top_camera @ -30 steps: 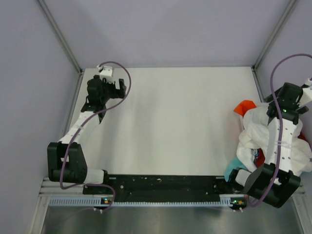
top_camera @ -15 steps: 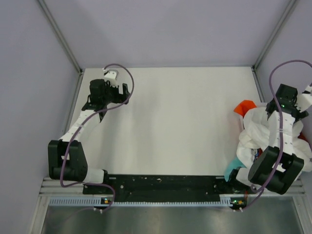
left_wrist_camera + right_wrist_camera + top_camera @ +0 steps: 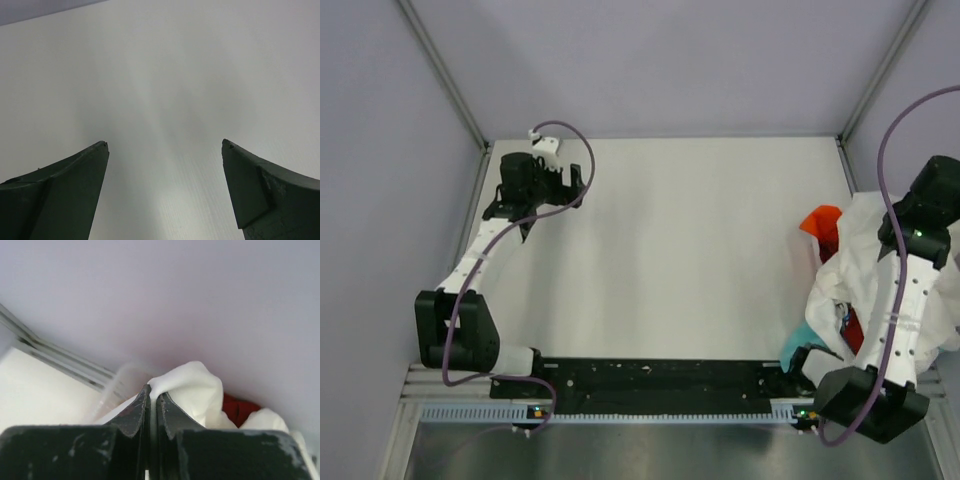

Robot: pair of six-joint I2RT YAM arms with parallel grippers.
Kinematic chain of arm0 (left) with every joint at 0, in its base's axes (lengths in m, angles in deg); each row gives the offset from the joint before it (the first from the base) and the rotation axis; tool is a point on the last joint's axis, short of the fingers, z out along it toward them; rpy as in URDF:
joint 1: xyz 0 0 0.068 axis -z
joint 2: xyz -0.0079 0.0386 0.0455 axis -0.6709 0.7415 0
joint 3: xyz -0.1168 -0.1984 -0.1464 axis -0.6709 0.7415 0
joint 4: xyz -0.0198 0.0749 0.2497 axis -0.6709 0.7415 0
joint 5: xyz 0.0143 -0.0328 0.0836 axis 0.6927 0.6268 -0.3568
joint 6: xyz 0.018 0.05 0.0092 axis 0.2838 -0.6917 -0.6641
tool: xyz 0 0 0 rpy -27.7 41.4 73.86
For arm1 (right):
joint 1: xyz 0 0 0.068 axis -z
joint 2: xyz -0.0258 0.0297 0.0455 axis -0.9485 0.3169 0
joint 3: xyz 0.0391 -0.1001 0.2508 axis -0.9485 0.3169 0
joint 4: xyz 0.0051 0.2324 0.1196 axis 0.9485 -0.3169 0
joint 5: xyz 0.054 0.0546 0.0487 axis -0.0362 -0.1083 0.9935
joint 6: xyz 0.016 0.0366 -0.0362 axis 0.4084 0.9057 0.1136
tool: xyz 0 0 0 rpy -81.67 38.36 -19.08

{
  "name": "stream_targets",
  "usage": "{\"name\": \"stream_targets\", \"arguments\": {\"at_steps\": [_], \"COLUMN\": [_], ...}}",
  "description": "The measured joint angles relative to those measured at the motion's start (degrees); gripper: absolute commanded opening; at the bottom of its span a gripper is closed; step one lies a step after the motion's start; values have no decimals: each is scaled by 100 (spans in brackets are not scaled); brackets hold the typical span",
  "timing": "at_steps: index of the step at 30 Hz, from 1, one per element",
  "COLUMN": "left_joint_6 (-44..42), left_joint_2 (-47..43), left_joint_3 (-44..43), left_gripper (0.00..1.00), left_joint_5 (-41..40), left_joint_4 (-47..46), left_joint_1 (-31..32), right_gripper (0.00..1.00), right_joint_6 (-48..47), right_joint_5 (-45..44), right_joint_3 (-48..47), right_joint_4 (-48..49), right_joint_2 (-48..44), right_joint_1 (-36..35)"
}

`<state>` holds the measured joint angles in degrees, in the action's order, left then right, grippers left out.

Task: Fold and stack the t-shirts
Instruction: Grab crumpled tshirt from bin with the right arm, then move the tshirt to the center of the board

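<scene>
A heap of t-shirts lies at the table's right edge: a white t-shirt [image 3: 860,260] on top, an orange one [image 3: 820,222] poking out at the back left, a red one [image 3: 855,325] and a teal one [image 3: 800,340] lower down. My right gripper [image 3: 153,392] is shut on a pinched fold of the white t-shirt [image 3: 192,385], lifted above the heap, with red cloth [image 3: 240,410] behind. From above, the right arm's wrist [image 3: 930,205] hides its fingers. My left gripper [image 3: 165,147] hangs open over bare table at the far left [image 3: 560,180], holding nothing.
Grey walls close in the white table [image 3: 670,250] on the left, back and right. The heap spills against the right wall. A black rail [image 3: 660,378] with both arm bases runs along the near edge.
The right gripper closed on the white t-shirt and rose toward the back right, drawing the cloth up. The left gripper barely moved and stayed open.
</scene>
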<state>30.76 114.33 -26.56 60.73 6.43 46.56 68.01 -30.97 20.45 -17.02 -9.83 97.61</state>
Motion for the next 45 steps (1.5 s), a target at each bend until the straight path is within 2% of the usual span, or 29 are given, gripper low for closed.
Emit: {"name": "stream_targets", "arguments": {"at_steps": [5,8,10,13,17,22,25,27,29,30,33,35,41,45], "left_joint_6": [-26,-22,-24,-68,-153,-170,-173,-186,-205,-225,-302,-352,-557,-732], "left_joint_2": [0,0,0,-2,-7,-76,-214,-337,-424,-461,-529,-529,-529,-529], "left_joint_3": [-339,-555,-702,-874,-1036,-1178,-1193,-1200,-1215,-1222,-1224,-1224,-1043,-758], "left_gripper": [99,99,99,99,99,99,99,99,99,99,99,99,99,99], "left_joint_5": [-31,-153,-229,-337,-378,-385,-391,-385,-389,-389,-393,-385,-192,-98], "left_joint_4": [225,420,564,693,911,1141,1222,1281,1307,1307,1320,1338,1523,1624], "left_joint_1": [0,-2,-15,-72,-302,-1106,-1606,-1928,-2170,-2295,-2555,-2612,-2614,-2614], "right_gripper": [0,0,0,0,0,0,0,0,0,6,49,64,73,82], "right_joint_6": [-883,-1598,-1996,-2391,-2382,-2448,-2389,-2264,-2214,-2216,-2208,-2177,-2262,-2363], "right_joint_5": [170,498,944,1867,3504,5523,6902,7602,7890,7960,7755,7110,4354,3488], "right_joint_3": [-1084,-1534,-1869,-2396,-3045,-3926,-3910,-3595,-3119,-2747,-1851,-1722,-3042,-2293], "right_joint_4": [623,1241,1464,1681,1805,1792,1862,2083,2315,2498,2826,2835,1403,970], "right_joint_2": [-369,-404,-317,-44,420,1263,1694,1891,1985,2033,2490,3145,5466,5147], "right_joint_1": [-411,-859,-1449,-2177,-3147,-4830,-5545,-5702,-5713,-5711,-5720,-5729,-5720,-5783]}}
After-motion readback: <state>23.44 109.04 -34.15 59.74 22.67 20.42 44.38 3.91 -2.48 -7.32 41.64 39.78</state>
